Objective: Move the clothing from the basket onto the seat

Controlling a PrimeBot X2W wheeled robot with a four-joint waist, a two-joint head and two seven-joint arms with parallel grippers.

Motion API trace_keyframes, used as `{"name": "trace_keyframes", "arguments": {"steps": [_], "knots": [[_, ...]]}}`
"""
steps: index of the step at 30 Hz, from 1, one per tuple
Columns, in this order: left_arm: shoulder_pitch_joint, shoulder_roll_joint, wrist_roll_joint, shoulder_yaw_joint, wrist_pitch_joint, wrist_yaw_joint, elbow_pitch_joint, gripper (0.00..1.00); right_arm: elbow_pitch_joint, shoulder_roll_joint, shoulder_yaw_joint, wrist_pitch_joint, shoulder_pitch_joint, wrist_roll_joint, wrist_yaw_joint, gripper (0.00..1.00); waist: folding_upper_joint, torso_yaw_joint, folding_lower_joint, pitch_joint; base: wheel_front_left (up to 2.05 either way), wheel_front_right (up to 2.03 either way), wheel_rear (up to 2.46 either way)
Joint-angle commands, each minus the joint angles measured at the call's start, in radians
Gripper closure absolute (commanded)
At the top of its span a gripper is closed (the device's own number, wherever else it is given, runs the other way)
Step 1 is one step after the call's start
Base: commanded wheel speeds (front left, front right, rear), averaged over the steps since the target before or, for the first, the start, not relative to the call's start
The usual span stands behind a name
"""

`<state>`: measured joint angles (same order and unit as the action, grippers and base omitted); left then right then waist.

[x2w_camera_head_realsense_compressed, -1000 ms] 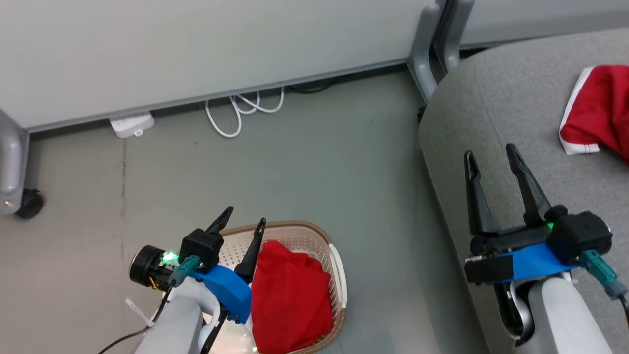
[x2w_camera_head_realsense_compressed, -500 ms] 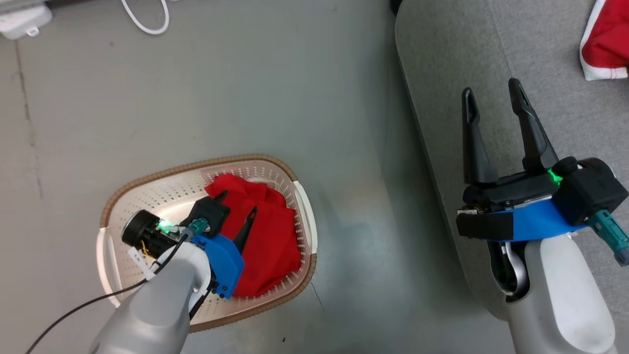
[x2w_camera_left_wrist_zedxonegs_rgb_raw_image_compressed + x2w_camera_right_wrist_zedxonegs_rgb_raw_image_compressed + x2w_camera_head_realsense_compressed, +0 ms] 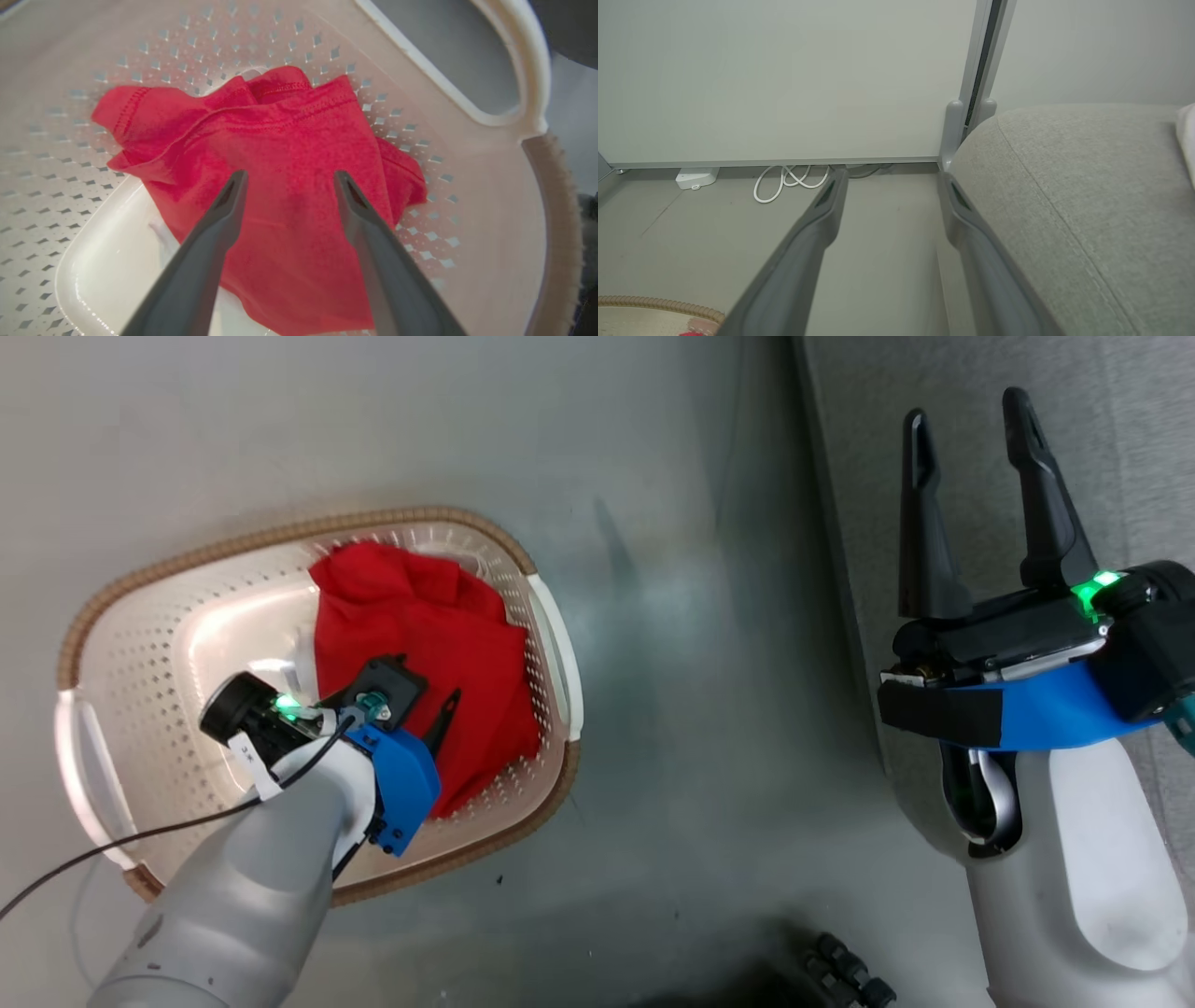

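The cream perforated basket (image 3: 121, 653) with its tan rim stands on the floor at the left. Red clothing (image 3: 420, 625) lies crumpled in its right half. My left gripper (image 3: 428, 683) is inside the basket, open, its fingers pointing down at the cloth. In the left wrist view the left gripper (image 3: 290, 175) hangs just above the red clothing (image 3: 289, 126), with the basket wall (image 3: 467, 154) behind it. My right gripper (image 3: 966, 411) stands open and empty over the left edge of the grey seat (image 3: 1139, 476). The right gripper (image 3: 893, 175) points past the seat (image 3: 1087, 186) at the wall.
The right wrist view holds a pale partition panel (image 3: 784, 79) with a grey post (image 3: 955, 130), a coiled white cable (image 3: 789, 179) and a white adaptor (image 3: 697, 178) on the floor. A white fabric edge (image 3: 1188, 135) lies on the seat. Bare grey floor (image 3: 709, 709) separates basket and seat.
The head camera has tilted down, so the basket sits higher in view. My left gripper has gone down into the basket, closer to the red clothing. Both grippers stay open.
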<state>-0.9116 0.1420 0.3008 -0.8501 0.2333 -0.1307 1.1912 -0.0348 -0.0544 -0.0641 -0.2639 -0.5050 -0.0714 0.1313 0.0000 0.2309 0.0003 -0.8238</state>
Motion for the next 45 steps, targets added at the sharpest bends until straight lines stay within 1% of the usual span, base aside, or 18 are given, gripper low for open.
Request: {"name": "trace_keyframes", "arguments": {"steps": [1, 8, 15, 19, 21, 22, 23, 24, 30, 37, 45], "knots": [[-0.023, 0.012, 0.011, -0.015, -0.006, 0.001, 0.008, 0.00, 0.008, 0.005, 0.001, -0.001, -0.021, 0.008, -0.001, 0.00, 0.0000, 0.002, -0.0003, -0.060, 0.00, 0.00, 0.00], [-0.086, 0.034, 0.054, -0.079, -0.063, 0.001, 0.047, 0.00, 0.033, 0.006, 0.004, -0.001, -0.040, 0.016, -0.001, 0.00, 0.0000, 0.000, -0.0003, -0.150, 0.00, 0.00, 0.00], [-0.134, 0.036, 0.067, -0.109, -0.095, 0.001, 0.073, 0.00, 0.060, 0.006, 0.005, -0.001, -0.044, 0.019, -0.001, 0.00, 0.0000, -0.006, -0.0003, -0.207, 0.00, 0.00, 0.00], [-0.151, 0.033, 0.052, -0.125, -0.106, 0.031, 0.085, 0.00, 0.069, 0.005, 0.010, -0.001, -0.043, 0.022, -0.001, 0.00, 0.0000, -0.010, -0.0003, -0.223, 0.00, 0.00, 0.00], [-0.156, 0.030, 0.048, -0.134, -0.111, 0.036, 0.088, 0.00, 0.071, 0.005, 0.012, -0.001, -0.043, 0.024, -0.001, 0.00, 0.0000, -0.013, -0.0003, -0.226, 0.00, 0.00, 0.00], [-0.157, 0.030, 0.045, -0.139, -0.117, 0.039, 0.090, 0.11, 0.070, 0.006, 0.013, -0.001, -0.043, 0.023, -0.001, 0.00, 0.0000, -0.014, -0.0003, -0.226, 0.00, 0.00, 0.00], [-0.156, 0.030, 0.045, -0.141, -0.117, 0.039, 0.092, 0.92, 0.069, 0.006, 0.013, -0.001, -0.043, 0.023, -0.001, 0.00, 0.0000, -0.015, -0.0003, -0.226, 0.00, 0.00, 0.00], [-0.156, 0.030, 0.048, -0.141, -0.117, 0.039, 0.093, 1.00, 0.068, 0.006, 0.013, -0.001, -0.042, 0.023, -0.001, 0.00, 0.0000, -0.016, -0.0003, -0.224, 0.00, 0.00, 0.00], [-0.147, 0.026, 0.057, -0.148, -0.122, 0.035, 0.096, 1.00, 0.062, 0.006, 0.014, -0.001, -0.045, 0.022, -0.001, 0.00, 0.0000, -0.017, -0.0003, -0.208, 0.00, 0.00, 0.00], [-0.137, 0.007, 0.073, -0.151, -0.095, 0.024, 0.097, 1.00, 0.050, 0.006, 0.017, -0.001, -0.037, 0.024, -0.001, 0.00, 0.0000, -0.026, -0.0003, -0.166, 0.00, 0.00, 0.00], [-0.106, -0.043, 0.103, -0.158, -0.015, 0.007, 0.082, 1.00, 0.021, 0.005, 0.022, -0.001, -0.008, 0.027, -0.001, 0.00, 0.0000, -0.063, -0.0003, -0.056, 0.00, 0.00, 0.00]]}}
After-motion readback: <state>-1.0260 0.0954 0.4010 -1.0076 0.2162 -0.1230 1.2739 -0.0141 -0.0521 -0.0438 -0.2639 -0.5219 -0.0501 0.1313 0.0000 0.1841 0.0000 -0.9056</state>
